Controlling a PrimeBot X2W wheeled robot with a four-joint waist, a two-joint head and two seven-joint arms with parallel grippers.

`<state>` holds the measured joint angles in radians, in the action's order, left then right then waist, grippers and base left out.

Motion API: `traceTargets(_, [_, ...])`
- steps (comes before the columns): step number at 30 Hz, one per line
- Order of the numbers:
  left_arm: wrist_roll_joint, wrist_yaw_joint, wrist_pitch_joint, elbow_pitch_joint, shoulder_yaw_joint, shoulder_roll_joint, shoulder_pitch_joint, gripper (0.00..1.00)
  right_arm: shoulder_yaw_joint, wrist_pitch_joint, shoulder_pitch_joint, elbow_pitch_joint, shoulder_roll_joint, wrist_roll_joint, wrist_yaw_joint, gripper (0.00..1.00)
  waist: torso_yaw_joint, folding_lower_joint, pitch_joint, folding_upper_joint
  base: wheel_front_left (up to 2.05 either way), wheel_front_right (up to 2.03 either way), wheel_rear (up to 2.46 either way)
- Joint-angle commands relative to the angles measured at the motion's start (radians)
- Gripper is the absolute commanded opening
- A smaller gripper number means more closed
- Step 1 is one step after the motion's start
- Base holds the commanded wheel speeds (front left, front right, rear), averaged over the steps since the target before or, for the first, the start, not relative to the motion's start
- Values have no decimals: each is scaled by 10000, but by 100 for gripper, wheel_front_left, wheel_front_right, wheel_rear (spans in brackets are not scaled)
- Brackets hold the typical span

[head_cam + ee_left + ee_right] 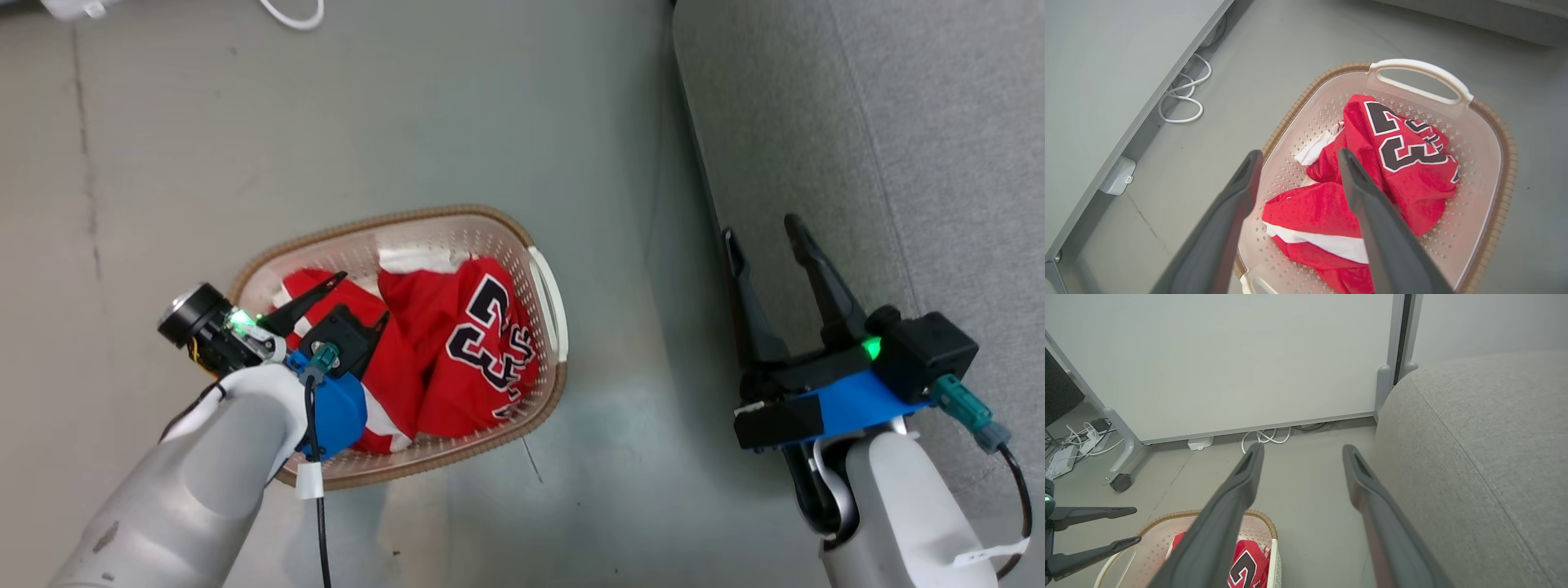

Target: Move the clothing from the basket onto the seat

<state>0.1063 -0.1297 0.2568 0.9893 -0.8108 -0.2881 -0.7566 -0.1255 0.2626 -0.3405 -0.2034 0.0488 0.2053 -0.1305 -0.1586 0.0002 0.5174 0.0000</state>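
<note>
While both garments lie in the basket (424,214), no part of the transfer is done.

1. Basket: cream, perforated, brown rim, white handles. Stands on the floor (408,122) beside the seat (898,163), not touching it. It probably sits there so that one arm swing covers the carry.

2. Jersey (482,343): red, crumpled, black "23" uppermost. Fills the basket's half nearer the seat.

3. Shorts (1310,212): red with a white stripe. Bunched in the other half, touching the jersey, one fold lying against it.

4. Left gripper (1299,155): hangs over the basket with its fingers aimed down at the shorts. Jaws wide, holding nothing. Tips are still well above the cloth, not touching it. Likely posed this way to straddle a raised fold before pinching.

5. Right gripper (761,229): jaws wide, empty. Moves nearly level by the seat's front edge, well apart from the basket. Probably there to keep out of the left arm's way.

6. Seat: light grey fabric with a stitched seam, much larger than the basket. Any drop point past the edge should serve.

7. Cable (1184,102): white, on the floor by the wall panel, well apart from the work.

Note: the garments touch, so lifting the shorts may drag the jersey along.
</note>
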Motion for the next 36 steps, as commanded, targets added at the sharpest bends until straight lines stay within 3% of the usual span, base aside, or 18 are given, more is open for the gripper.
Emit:
traceTargets(1, [96, -10, -9, 175, -279, -83, -367, 100, -28, 35, -326, 114, 28, 47, -4, 100, -270, -2, 766, 0, 0, 0, 0])
traceTargets(8, [373, -11, -438, 1314, -2192, -225, -1483, 100, -99, 35, -914, 401, 26, 26, -3, 100, -519, -2, 2060, 0, 0, 0, 0])
traceTargets(18, [1095, -10, -988, 2193, -3708, -451, -2787, 100, -137, 35, -1527, 809, 25, -289, -3, 100, -778, -2, 3589, 0, 0, 0, 0])
traceTargets(26, [1695, -10, -1610, 2414, -4285, -773, -3363, 100, -125, 35, -1642, 1244, 23, -391, -4, 100, -971, -2, 4487, 0, 0, 0, 0])
traceTargets(36, [1509, -10, -2432, 2428, -4675, -1007, -3982, 100, -199, 35, -1572, 1801, 23, -265, -3, 100, -1180, -2, 5399, 0, 0, 0, 0])
